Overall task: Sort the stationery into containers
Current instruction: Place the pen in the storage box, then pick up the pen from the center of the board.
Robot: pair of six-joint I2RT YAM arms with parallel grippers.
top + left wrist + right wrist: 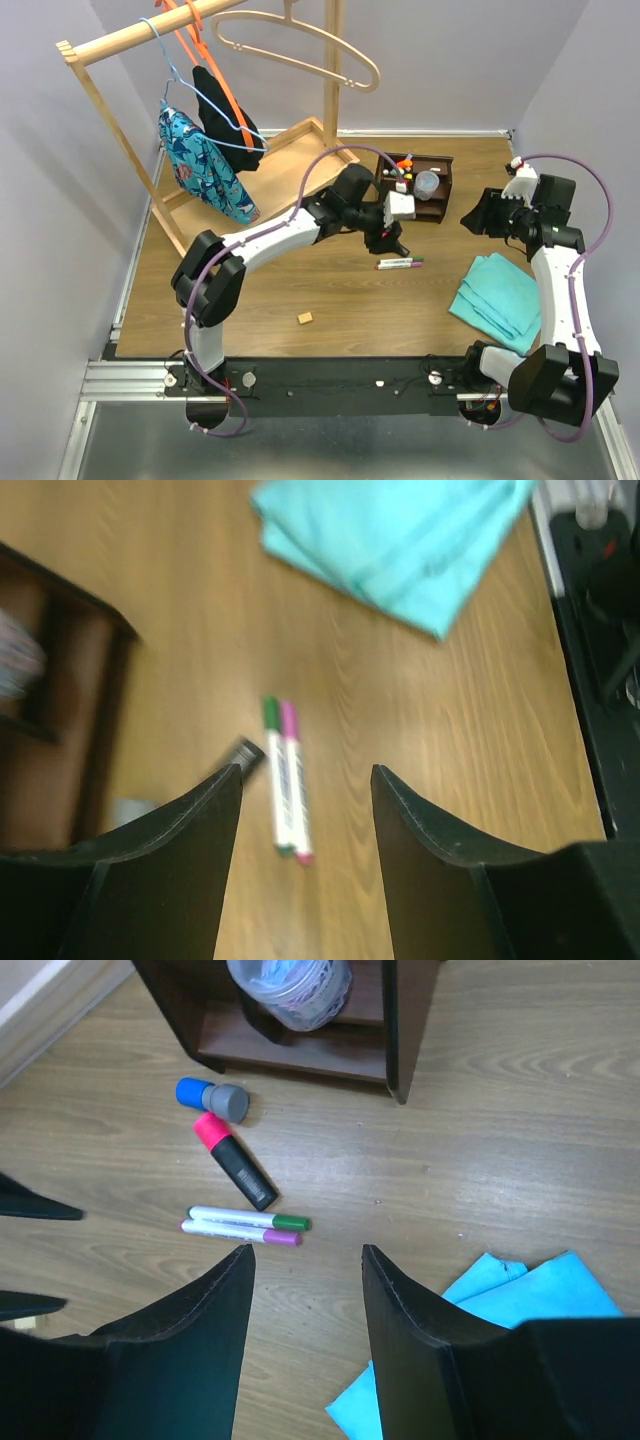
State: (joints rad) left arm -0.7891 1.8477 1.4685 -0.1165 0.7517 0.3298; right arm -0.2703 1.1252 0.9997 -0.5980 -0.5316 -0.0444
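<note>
Left arm and right arm in white shells, bulky black joint housings, looping purple cables, white camera block at left wrist, matte black tapered gripper fingers, smooth slanted inner faces, black base rail

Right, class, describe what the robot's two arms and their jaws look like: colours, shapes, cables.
Both the left arm and the right arm have white links joined by bulky, rounded black joints. A purple cable loops loosely along each arm. The jaws are plain black wedges, broad at the base and tapering to a tip, and no markings show on them.
</note>
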